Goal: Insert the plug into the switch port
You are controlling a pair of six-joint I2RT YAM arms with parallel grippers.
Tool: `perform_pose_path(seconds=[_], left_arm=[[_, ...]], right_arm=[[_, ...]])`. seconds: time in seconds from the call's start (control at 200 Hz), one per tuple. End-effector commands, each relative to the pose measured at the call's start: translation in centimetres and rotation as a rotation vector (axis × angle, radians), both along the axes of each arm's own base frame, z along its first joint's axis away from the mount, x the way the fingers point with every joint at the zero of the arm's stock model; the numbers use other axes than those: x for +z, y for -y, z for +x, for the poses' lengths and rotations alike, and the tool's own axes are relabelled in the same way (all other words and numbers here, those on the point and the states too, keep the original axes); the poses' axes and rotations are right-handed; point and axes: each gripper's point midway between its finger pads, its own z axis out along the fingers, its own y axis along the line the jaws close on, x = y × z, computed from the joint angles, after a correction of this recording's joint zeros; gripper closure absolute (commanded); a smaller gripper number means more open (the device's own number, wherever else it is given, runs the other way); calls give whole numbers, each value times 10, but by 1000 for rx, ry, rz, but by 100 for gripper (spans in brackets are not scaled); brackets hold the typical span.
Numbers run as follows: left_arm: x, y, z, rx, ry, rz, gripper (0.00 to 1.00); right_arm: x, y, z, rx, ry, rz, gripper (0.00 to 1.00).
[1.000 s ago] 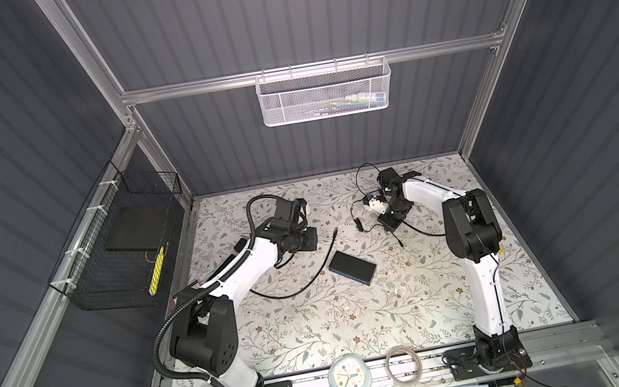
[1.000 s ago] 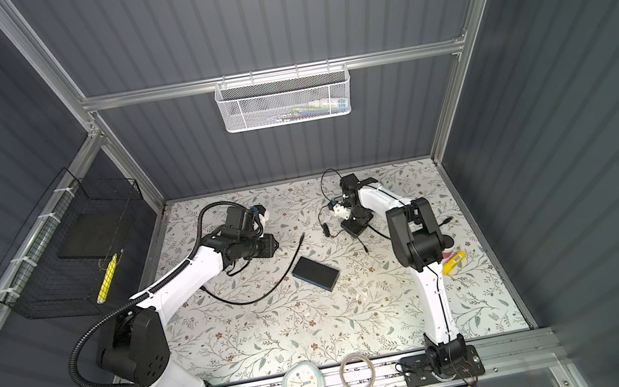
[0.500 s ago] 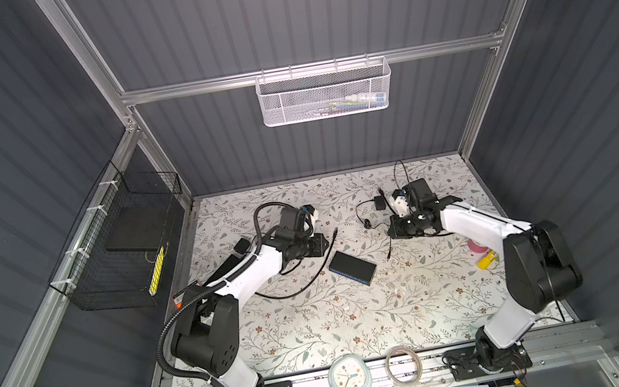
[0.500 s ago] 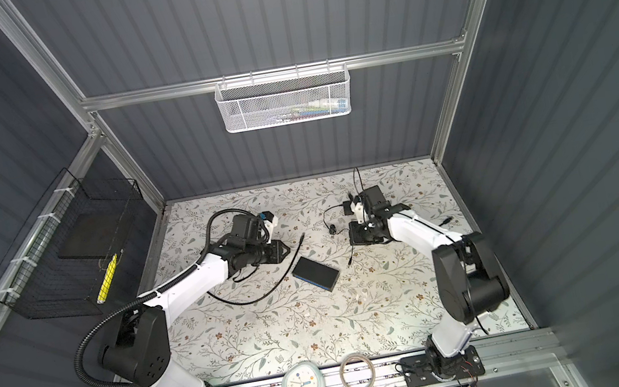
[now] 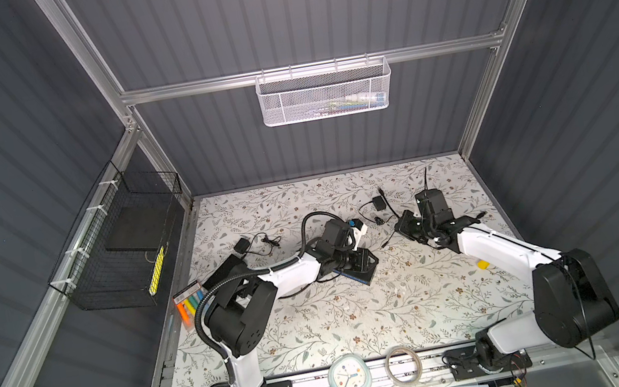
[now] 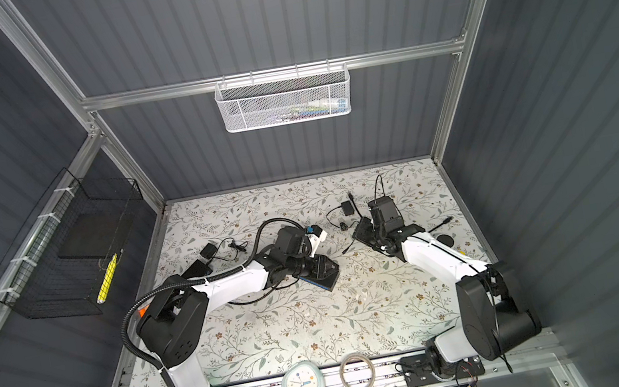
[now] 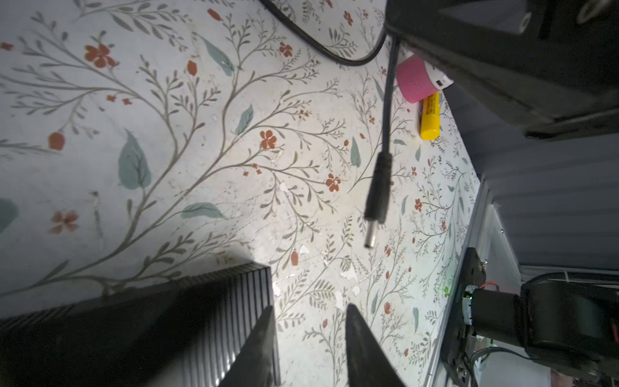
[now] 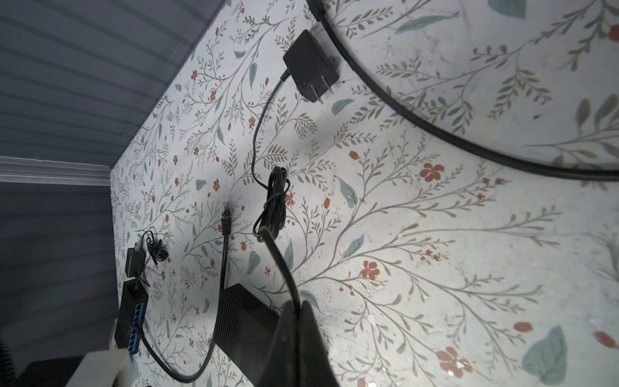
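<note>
In both top views the left gripper (image 5: 365, 265) (image 6: 324, 270) lies low over the black box (image 5: 361, 279) (image 6: 324, 284), which rests on the floral tabletop (image 5: 361, 321) a little left of centre, with its blue strip showing along the near long edge. The right gripper (image 5: 405, 225) (image 6: 362, 232) sits near the box, towards the back wall and to the right, apart from it. At this size neither gripper's opening can be read. In the left wrist view the left gripper (image 7: 310, 306) is spread: its fingers (image 7: 261, 348) stand apart with bare tabletop between them. One finger overlaps the ribbed corner of the black box (image 7: 167, 328); whether it touches cannot be told. Beyond the fingertips the plug (image 7: 376, 194), a barrel type with a metal tip, hangs free on its plug cable (image 7: 387, 100) below the right gripper (image 7: 412, 30), near the box corner but apart from it. In the right wrist view the right gripper (image 8: 298, 308) is pressed together, pinching the plug cable (image 8: 278, 258). The black box (image 8: 244, 318) lies just beyond it. The switch port itself shows in no view.
</note>
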Motion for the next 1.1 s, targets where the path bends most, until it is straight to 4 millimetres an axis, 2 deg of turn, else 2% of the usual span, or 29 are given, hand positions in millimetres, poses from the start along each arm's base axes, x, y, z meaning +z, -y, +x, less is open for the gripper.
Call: perform_pose_path(seconds=[0.0,0.24,0.555,0.765,0.986,1.096], left_arm=[[23,19,2,-29,12,-99,64],[29,26,6,-46,27,-130,64],[19,32,8,-66,16,-124,73],[22,32,11,-56,32,-124,85],[23,34,12,-60,28,-145,92],[27,34,10,-71,35,-151,100]], right_arm=[[2,1,1,-36,15,20,100],[0,-2,-2,-19,12,32,100],[3,-4,-5,-7,17,43,100],[-2,-6,-7,0,5,44,100],[-4,-6,-7,4,-1,44,100],[-6,-6,-9,25,-8,19,100]])
